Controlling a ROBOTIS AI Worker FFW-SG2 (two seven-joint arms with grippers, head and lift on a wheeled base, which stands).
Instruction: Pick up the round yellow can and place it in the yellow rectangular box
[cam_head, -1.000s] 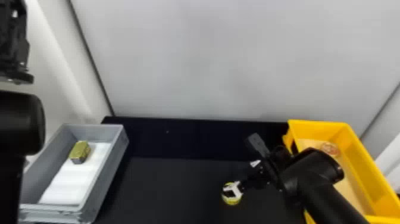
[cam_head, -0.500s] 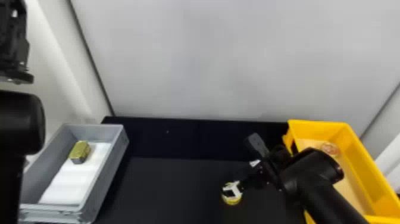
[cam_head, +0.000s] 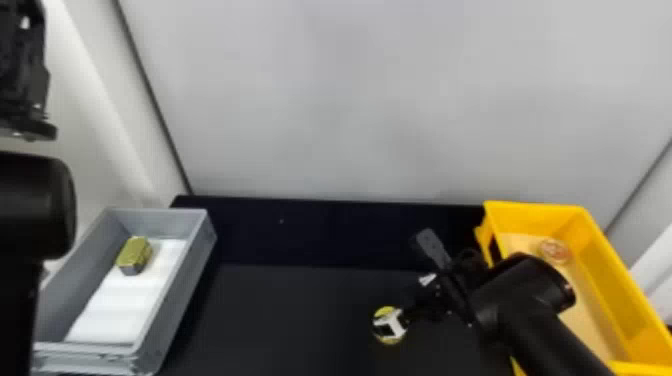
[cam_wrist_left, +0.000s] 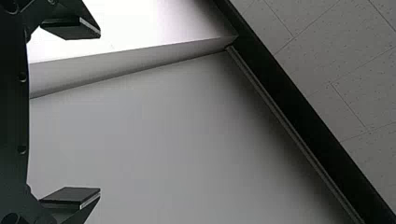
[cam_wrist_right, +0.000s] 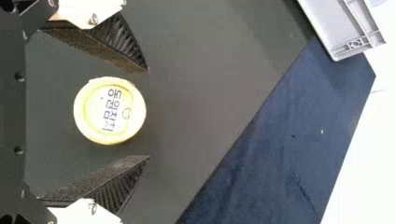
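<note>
As a squeeze likely needs side clearance, the round yellow can (cam_wrist_right: 109, 110) sits on the worktop (cam_head: 300, 310) between spread fingers of the right gripper (cam_wrist_right: 148, 113), touching neither; yellow rectangular box (cam_head: 600, 260) nearby, so short carry. Left gripper (cam_wrist_left: 100, 112) spread, raised clear.

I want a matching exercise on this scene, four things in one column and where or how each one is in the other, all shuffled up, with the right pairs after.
1. Round yellow can
2. Gold-coloured block
3. Yellow box
4. Left pincer

A. Open, nothing between its fingers
B. At the robot's far right
C. Between the right pincer's open fingers
D. Inside the grey box

Pairs: 1-C, 2-D, 3-B, 4-A
</note>
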